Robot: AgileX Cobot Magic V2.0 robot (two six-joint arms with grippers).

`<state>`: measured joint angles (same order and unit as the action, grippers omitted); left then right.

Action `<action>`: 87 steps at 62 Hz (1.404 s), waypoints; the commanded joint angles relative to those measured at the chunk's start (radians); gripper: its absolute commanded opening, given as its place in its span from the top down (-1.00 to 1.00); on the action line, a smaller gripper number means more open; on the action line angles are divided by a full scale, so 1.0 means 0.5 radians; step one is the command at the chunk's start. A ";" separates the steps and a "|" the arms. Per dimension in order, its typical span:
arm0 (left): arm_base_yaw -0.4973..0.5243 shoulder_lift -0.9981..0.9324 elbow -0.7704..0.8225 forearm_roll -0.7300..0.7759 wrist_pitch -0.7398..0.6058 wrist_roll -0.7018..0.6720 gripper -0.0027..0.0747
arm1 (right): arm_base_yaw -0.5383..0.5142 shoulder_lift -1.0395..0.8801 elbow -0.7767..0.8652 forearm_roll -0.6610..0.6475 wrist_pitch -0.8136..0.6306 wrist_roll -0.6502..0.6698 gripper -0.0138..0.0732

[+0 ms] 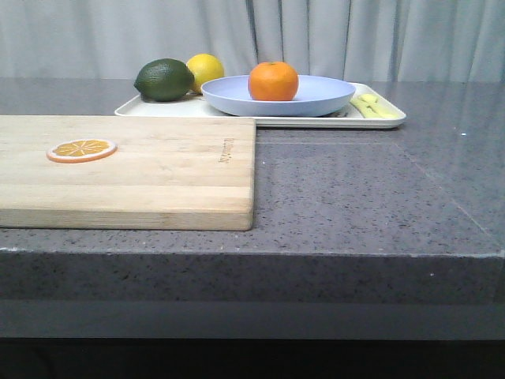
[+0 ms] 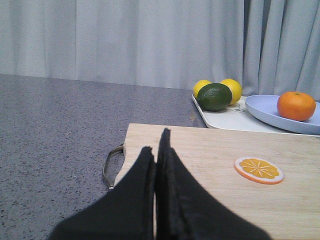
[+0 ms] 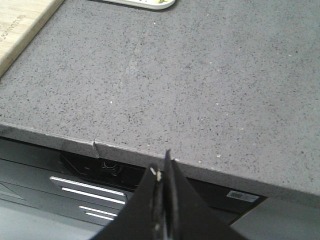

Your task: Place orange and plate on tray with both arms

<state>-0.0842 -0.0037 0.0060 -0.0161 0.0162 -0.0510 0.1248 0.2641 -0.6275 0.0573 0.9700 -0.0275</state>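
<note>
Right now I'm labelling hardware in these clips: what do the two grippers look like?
Only the wrist views show them. The left gripper has matte black, wedge-shaped fingers tapering to points. The right gripper looks alike, with a small pale speck near its tip.

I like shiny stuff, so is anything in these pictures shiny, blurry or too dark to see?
Front view: soft even light, sharp, only faint shadows under the plate and orange. Left wrist view: the end effector is a dark, slightly soft shape. Right wrist view: mild sheen on the countertop.
</note>
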 commanded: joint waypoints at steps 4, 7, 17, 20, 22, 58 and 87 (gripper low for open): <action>-0.010 -0.039 0.055 0.002 -0.171 -0.022 0.98 | -0.002 0.023 -0.044 -0.018 -0.128 -0.004 0.84; -0.010 -0.039 0.055 0.002 -0.171 -0.022 0.98 | -0.002 0.023 -0.044 -0.018 -0.128 -0.004 0.84; -0.010 -0.039 0.055 0.002 -0.171 -0.022 0.98 | -0.002 0.023 -0.044 -0.018 -0.128 -0.004 0.84; -0.010 -0.039 0.055 0.002 -0.171 -0.022 0.98 | -0.002 0.023 -0.044 -0.018 -0.128 -0.004 0.84; -0.010 -0.039 0.055 0.002 -0.171 -0.022 0.98 | -0.002 0.023 -0.044 -0.018 -0.128 -0.004 0.84; -0.010 -0.039 0.055 0.002 -0.171 -0.022 0.98 | -0.060 -0.083 0.174 -0.091 -0.552 -0.004 0.84; -0.010 -0.039 0.055 0.002 -0.171 -0.022 0.98 | -0.143 -0.525 1.130 -0.089 -1.821 -0.004 0.84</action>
<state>-0.0842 -0.0037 0.0060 -0.0161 0.0132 -0.0510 0.0605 0.0075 -0.0701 0.0293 0.2145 -0.0275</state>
